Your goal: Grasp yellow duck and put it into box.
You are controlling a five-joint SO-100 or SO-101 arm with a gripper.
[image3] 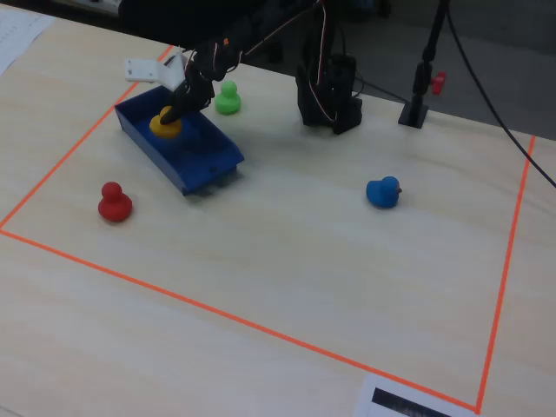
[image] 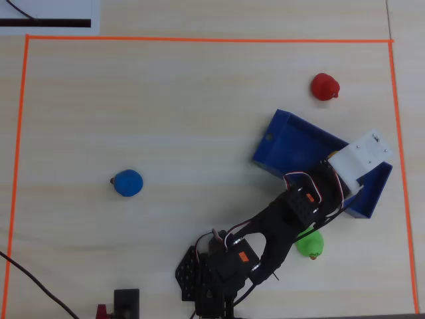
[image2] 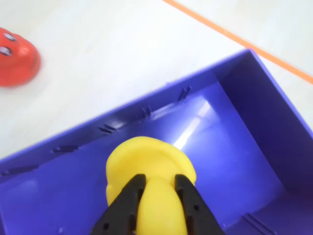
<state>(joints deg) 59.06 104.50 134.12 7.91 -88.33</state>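
The yellow duck (image2: 146, 159) is gripped between my two black fingers (image2: 132, 191), inside the walls of the blue box (image2: 234, 147). My gripper (image2: 159, 180) is shut on it. In the fixed view the duck (image3: 165, 127) sits near the middle of the box (image3: 208, 165) with the gripper (image3: 171, 115) on top of it. I cannot tell whether the duck touches the box floor. In the overhead view the white wrist mount (image: 358, 159) hides the duck over the middle of the box (image: 292, 136).
A red duck (image: 325, 86) lies just beyond the box. A green duck (image: 309, 243) lies beside my arm. A blue duck (image: 127, 182) lies far left. Orange tape (image: 199, 39) borders the work area. The arm base (image3: 328, 87) and a black stand (image3: 415, 111) are at the table's edge.
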